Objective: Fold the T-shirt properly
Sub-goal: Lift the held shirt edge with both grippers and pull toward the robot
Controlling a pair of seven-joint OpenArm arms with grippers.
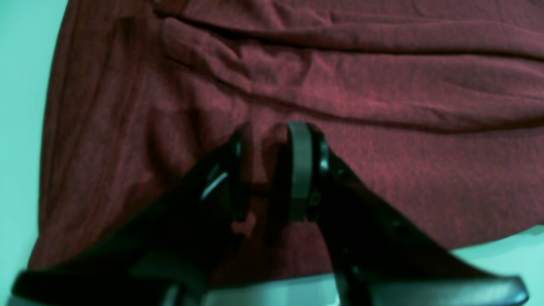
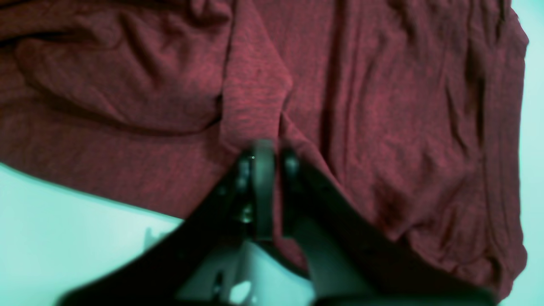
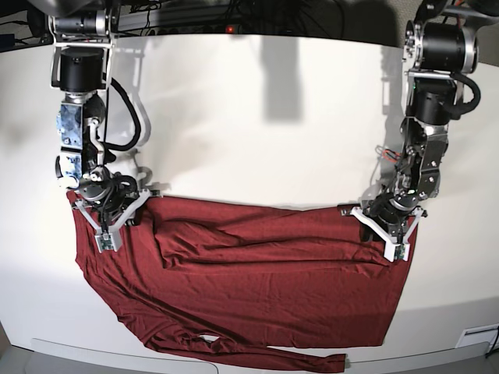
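Over the T-shirt [image 3: 257,288] at both far corners on the table [image 3: 257,109].
Right gripper [image 2: 267,155] is nearly shut above the fabric; left gripper [image 1: 267,140] is over the fabric, jaws narrow.

One T-shirt [image 3: 257,288]; two arms; one table [image 3: 257,117].

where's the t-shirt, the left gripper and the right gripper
T-shirt [image 3: 273,288], base view, on the flat middle of the body.
left gripper [image 1: 267,140], left wrist view, between the fingertips, fabric below them.
right gripper [image 2: 274,153], right wrist view, between the closed fingertips above a fabric ridge.
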